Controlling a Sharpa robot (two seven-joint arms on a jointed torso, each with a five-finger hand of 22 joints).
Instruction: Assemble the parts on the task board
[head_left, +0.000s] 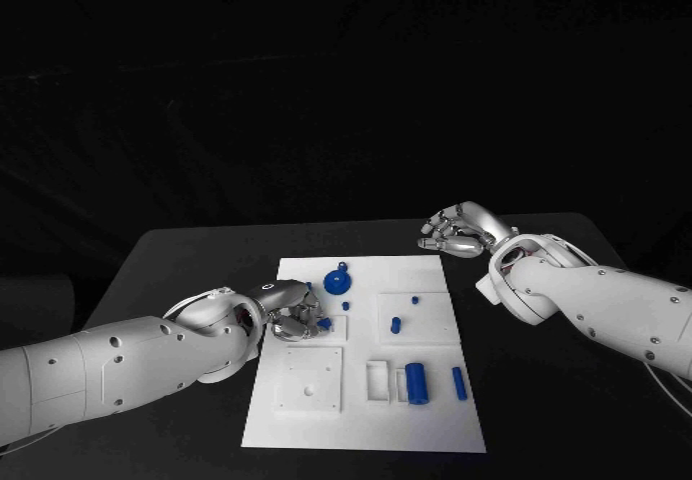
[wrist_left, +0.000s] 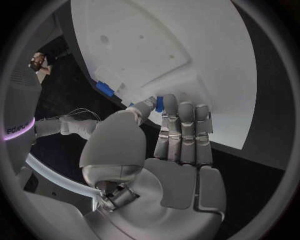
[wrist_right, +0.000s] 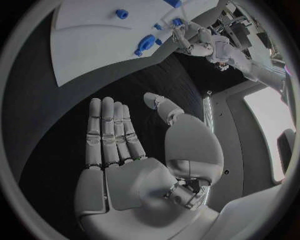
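The white task board (head_left: 368, 415) lies in the middle of the black table. My left hand (head_left: 293, 308) hovers over its left edge and pinches a small blue part (head_left: 323, 323) between thumb and fingertips; the left wrist view shows that part (wrist_left: 159, 103) at the fingertips (wrist_left: 170, 101) over the board (wrist_left: 187, 45). My right hand (head_left: 462, 230) hangs beyond the board's far right corner, over bare table. In the right wrist view this hand (wrist_right: 134, 165) has its fingers part bent and close together and holds nothing. A round blue part with a lug (head_left: 338, 279) lies near the board's far edge.
On the board lie a blue cylinder (head_left: 415, 382), a slim blue pin (head_left: 460, 383) and small blue pegs (head_left: 395, 324) (head_left: 414, 299). A raised white square block (head_left: 312, 378) sits at its near left. Black table (head_left: 188, 260) surrounds the board.
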